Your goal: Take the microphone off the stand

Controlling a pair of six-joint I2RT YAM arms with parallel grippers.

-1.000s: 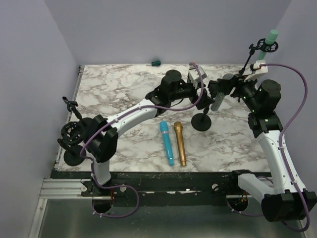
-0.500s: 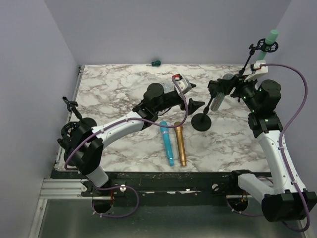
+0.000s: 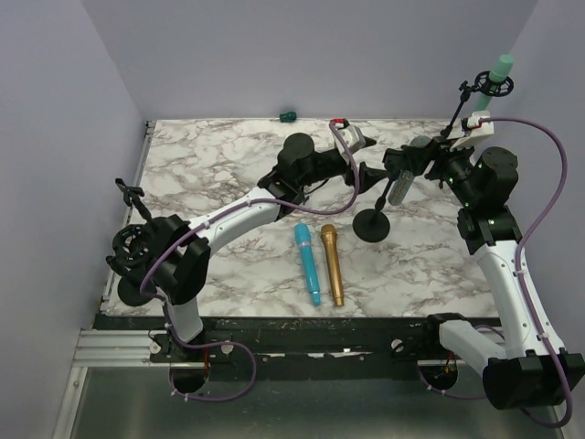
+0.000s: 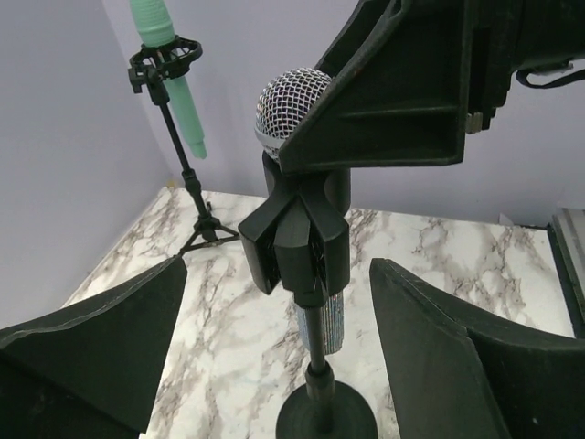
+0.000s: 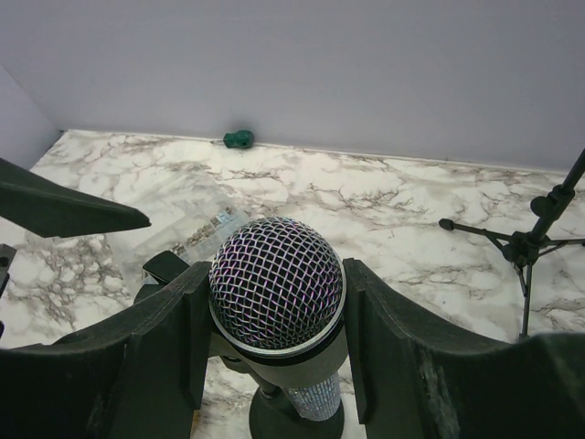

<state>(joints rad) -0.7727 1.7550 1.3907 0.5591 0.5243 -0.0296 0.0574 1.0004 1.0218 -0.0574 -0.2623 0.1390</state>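
Right end effector (image 5: 274, 297) gripping microphone (image 5: 277, 274), left end effector (image 4: 274, 311) splayed facing stand (image 4: 317, 370) — teal mic (image 3: 308, 263) nearby

Left claw (image 3: 368, 173) swings back from the table's middle toward the far edge, closing on the stand (image 3: 370, 223), fingers spread, facing its clip (image 4: 297, 233).

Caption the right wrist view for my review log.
Right end effector grips the microphone by its mesh head, above its stand on the marble table.
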